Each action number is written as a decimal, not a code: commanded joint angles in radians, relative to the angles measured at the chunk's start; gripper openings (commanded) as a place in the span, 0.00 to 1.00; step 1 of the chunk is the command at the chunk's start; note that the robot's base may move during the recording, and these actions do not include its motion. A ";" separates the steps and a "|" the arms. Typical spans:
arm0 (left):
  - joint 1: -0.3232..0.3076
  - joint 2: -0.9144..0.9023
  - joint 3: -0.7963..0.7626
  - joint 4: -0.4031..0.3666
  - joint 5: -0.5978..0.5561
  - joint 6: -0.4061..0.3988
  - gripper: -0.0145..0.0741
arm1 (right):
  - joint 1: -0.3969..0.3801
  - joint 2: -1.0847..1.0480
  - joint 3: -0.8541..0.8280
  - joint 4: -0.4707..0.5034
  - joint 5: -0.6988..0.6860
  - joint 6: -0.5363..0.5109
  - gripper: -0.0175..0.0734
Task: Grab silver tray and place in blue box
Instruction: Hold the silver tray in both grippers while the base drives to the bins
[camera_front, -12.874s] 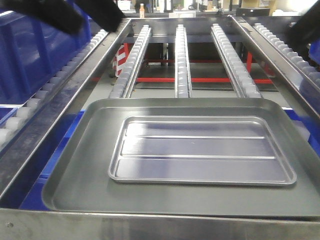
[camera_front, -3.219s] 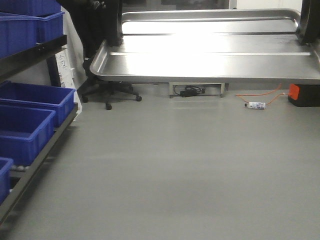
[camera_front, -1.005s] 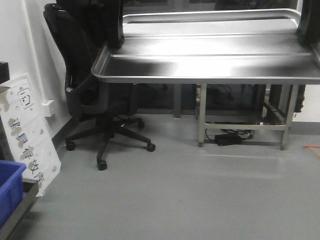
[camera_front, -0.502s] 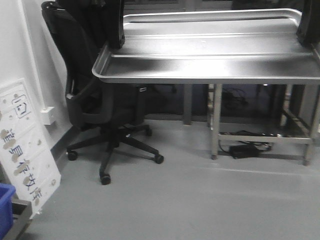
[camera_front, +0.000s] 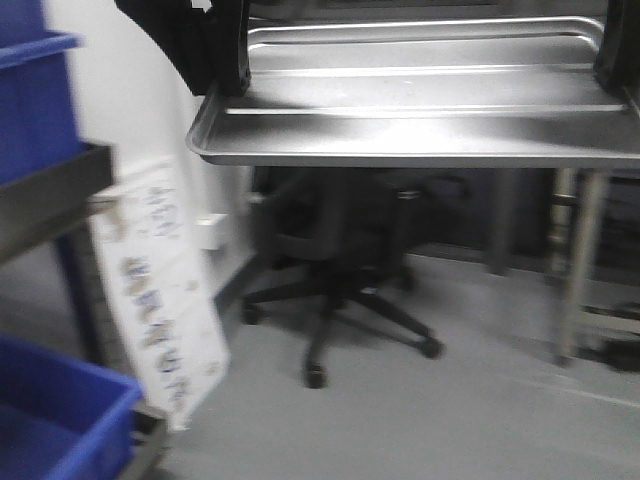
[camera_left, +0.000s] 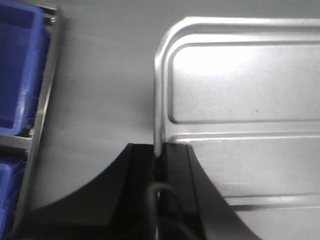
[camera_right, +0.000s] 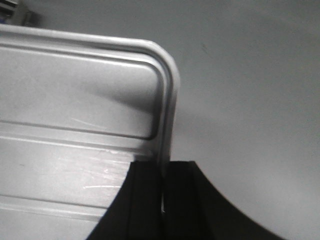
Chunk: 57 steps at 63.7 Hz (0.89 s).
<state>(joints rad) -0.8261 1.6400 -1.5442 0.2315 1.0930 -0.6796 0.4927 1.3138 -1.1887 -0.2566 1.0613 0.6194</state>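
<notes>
Swinging leftward since half a second ago, the front view is now showing the black office chair (camera_front: 340, 250) near the middle rather than at the left. The white placard (camera_front: 160, 300) is sitting further right, and two blue bins (camera_front: 55, 415) on a dark metal rack (camera_front: 50, 190) are filling the left edge, where only a sliver of blue was showing. The silver tray (camera_front: 420, 110) is keeping its place at the top of that view, level, well above the grey floor (camera_front: 420, 420), spanning between the two arms.

The left gripper (camera_left: 159, 159) is pinching the tray's left rim just behind a rounded corner. Its black fingers (camera_left: 140, 170) are standing one on each side of the raised edge, closed down to the thickness of the metal. The right gripper (camera_right: 164, 172) is gripping the opposite rim the same way, one finger inside the lip and one outside. Both wrist views are looking down past the tray to the floor, and the left one is also catching the blue bins on the rack. The tray's long ribs are running across its shiny floor from one gripper toward the other.

The placard is carrying rows of dark marks, probably characters, but motion blur is leaving them unreadable.
</notes>
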 joint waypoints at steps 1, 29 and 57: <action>-0.001 -0.049 -0.028 0.033 -0.009 0.010 0.05 | -0.001 -0.028 -0.036 -0.047 -0.029 -0.026 0.25; -0.001 -0.049 -0.028 0.033 -0.009 0.010 0.05 | -0.001 -0.028 -0.036 -0.047 -0.029 -0.026 0.25; -0.001 -0.049 -0.028 0.033 -0.009 0.010 0.05 | -0.001 -0.028 -0.036 -0.047 -0.029 -0.026 0.25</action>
<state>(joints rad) -0.8261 1.6400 -1.5442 0.2298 1.0950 -0.6796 0.4927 1.3138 -1.1887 -0.2566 1.0551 0.6177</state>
